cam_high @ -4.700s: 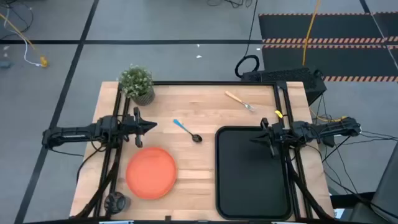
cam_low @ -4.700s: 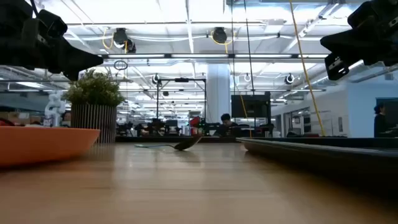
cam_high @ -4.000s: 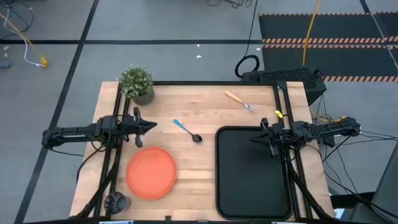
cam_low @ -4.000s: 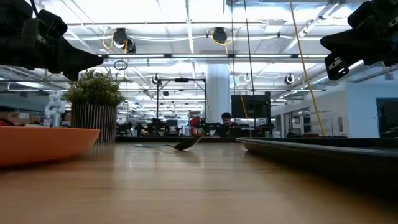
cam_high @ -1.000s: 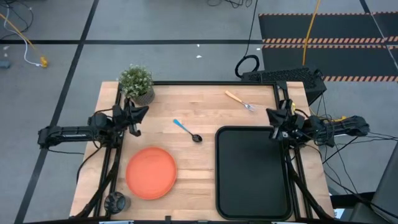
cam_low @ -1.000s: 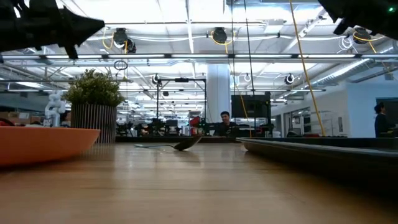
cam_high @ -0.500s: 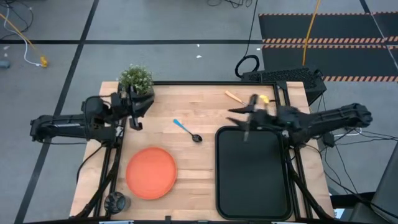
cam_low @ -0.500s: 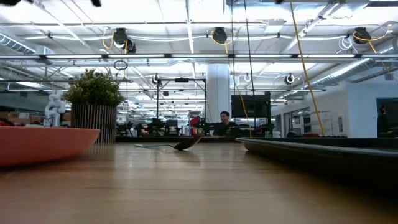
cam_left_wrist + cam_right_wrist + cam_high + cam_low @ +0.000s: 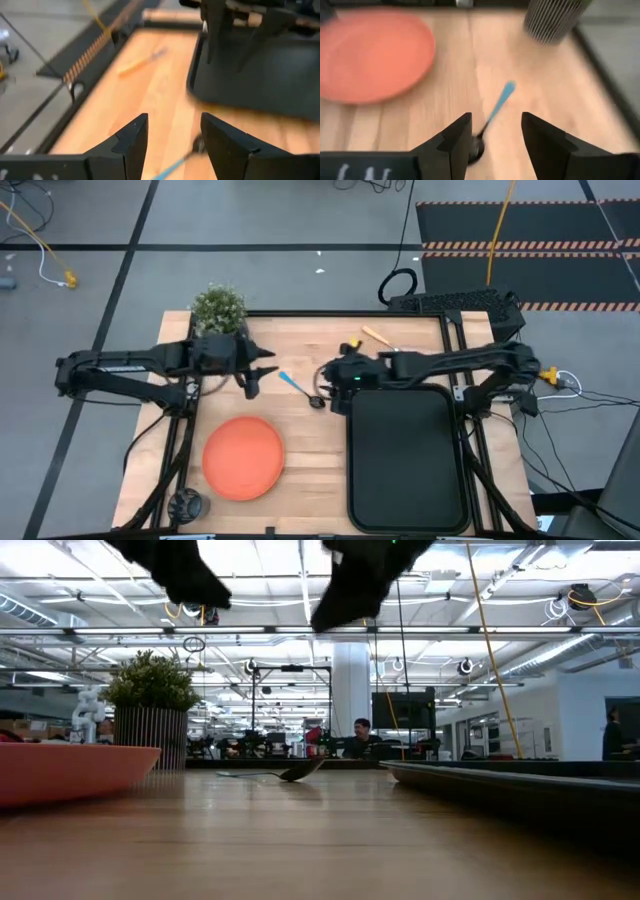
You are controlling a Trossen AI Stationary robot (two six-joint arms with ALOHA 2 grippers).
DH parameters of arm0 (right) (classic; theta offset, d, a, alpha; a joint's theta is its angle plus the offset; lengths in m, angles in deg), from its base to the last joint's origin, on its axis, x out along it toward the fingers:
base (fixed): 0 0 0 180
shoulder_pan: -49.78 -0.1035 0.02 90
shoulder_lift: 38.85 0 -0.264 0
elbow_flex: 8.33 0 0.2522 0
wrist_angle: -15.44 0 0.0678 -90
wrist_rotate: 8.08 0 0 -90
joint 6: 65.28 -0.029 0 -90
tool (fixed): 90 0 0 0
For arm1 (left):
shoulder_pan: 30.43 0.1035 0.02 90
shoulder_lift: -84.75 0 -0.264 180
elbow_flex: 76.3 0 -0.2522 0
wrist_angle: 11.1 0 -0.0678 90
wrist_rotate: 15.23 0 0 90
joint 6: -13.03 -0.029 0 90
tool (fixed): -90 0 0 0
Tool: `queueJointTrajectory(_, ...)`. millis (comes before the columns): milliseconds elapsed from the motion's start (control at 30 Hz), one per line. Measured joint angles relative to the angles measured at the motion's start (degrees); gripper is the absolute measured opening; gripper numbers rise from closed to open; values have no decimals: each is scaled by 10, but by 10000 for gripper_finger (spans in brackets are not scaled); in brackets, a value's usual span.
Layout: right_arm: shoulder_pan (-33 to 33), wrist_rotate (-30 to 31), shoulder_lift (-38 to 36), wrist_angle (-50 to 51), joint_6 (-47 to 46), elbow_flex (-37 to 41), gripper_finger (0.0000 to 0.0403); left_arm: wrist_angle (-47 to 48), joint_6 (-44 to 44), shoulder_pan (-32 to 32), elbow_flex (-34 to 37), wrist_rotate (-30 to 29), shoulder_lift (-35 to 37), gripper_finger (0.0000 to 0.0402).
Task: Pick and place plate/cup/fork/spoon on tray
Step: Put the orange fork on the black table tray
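Observation:
The spoon (image 9: 300, 390), with a blue handle and a black bowl, lies flat on the wood at mid-table. My left gripper (image 9: 262, 372) hovers open just left of it and my right gripper (image 9: 325, 385) hovers open just right of it, both above the table. In the right wrist view the spoon (image 9: 495, 112) lies ahead of the open fingers. The orange plate (image 9: 243, 457) rests near left. The black tray (image 9: 407, 457) lies on the right. The fork (image 9: 378, 338) lies at the far side, partly under my right arm. The dark cup (image 9: 185, 503) stands at the near-left corner.
A potted plant (image 9: 220, 310) stands at the far-left corner, just behind my left arm. Bare wood lies between the plate and the tray. Black frame rails run along the table's left and right sides.
Both arms have swung in over mid-table toward the spoon, the left gripper going toward the right edge and the right gripper toward the left edge. Both grippers have opened on the way. The spoon, plate, fork and tray have kept still.

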Motion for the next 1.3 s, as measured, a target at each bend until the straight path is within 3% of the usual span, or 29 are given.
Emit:
queueJointTrajectory(100, 17, -1, 50, 32, 1, 0, 167, -7, 0, 0, 22, -2, -14, 186)
queueJointTrajectory(267, 64, 161, 91, 134, 31, 0, 167, -26, 45, 0, 47, -78, -45, 186)
queueJointTrajectory(333, 101, 188, 91, 171, 25, 0, 167, -51, 55, 0, 54, -86, -55, 186)
queueJointTrajectory(600, 252, 68, 53, 215, 80, 0, 167, -118, 22, -36, 59, -76, -74, 186)
queueJointTrajectory(800, 339, 24, 43, 292, 119, -1, 167, -108, -22, -69, 59, -59, -75, 186)
queueJointTrajectory(1033, 375, 21, 43, 303, 156, 23, 167, -138, -100, -68, 59, -60, -75, 186)
queueJointTrajectory(1300, 393, 7, 44, 194, 231, 116, 167, -219, -183, -39, 59, -60, -74, 186)
